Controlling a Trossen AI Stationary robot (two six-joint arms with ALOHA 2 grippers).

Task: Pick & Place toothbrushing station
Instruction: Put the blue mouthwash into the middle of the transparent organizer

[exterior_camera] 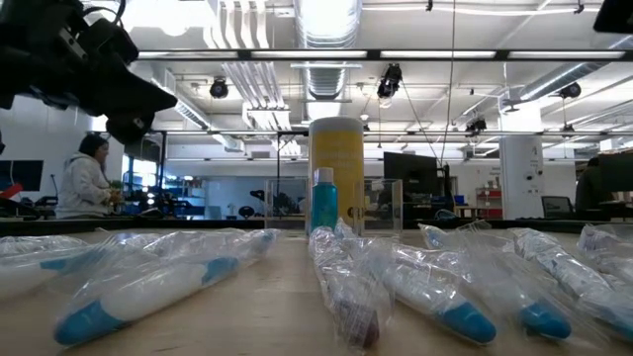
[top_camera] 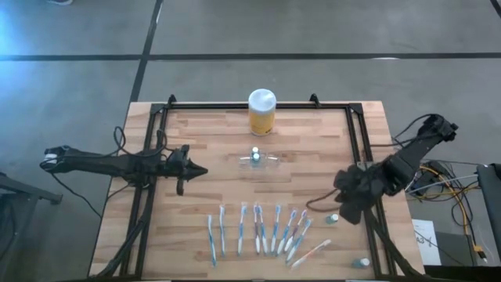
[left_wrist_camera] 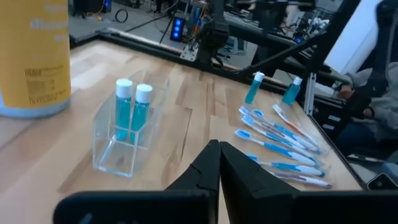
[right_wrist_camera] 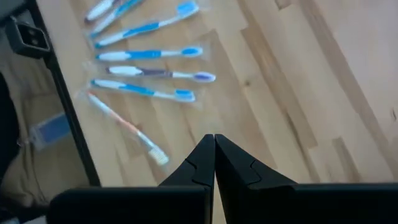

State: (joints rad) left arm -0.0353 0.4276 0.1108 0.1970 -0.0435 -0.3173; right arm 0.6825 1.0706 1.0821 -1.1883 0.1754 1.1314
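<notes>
The toothbrushing station [top_camera: 257, 159] is a small clear plastic holder standing on its base mid-table, with two blue white-capped bottles [left_wrist_camera: 132, 109] upright in it. It also shows in the left wrist view [left_wrist_camera: 127, 140] and the low view [exterior_camera: 381, 206]. My left gripper [top_camera: 202, 170] hovers left of it, pointing level toward it, shut and apart from it [left_wrist_camera: 219, 149]. My right gripper [top_camera: 347, 213] hangs over the table's right side, slanting down, shut on nothing [right_wrist_camera: 214, 142].
A yellow jar with a white lid [top_camera: 261, 111] stands behind the holder. Several wrapped toothbrushes [top_camera: 262, 231] lie in a row near the front edge. Two small blue bottles [top_camera: 333, 219] [top_camera: 362, 262] stand at the right. A person [exterior_camera: 87, 183] sits in the room behind.
</notes>
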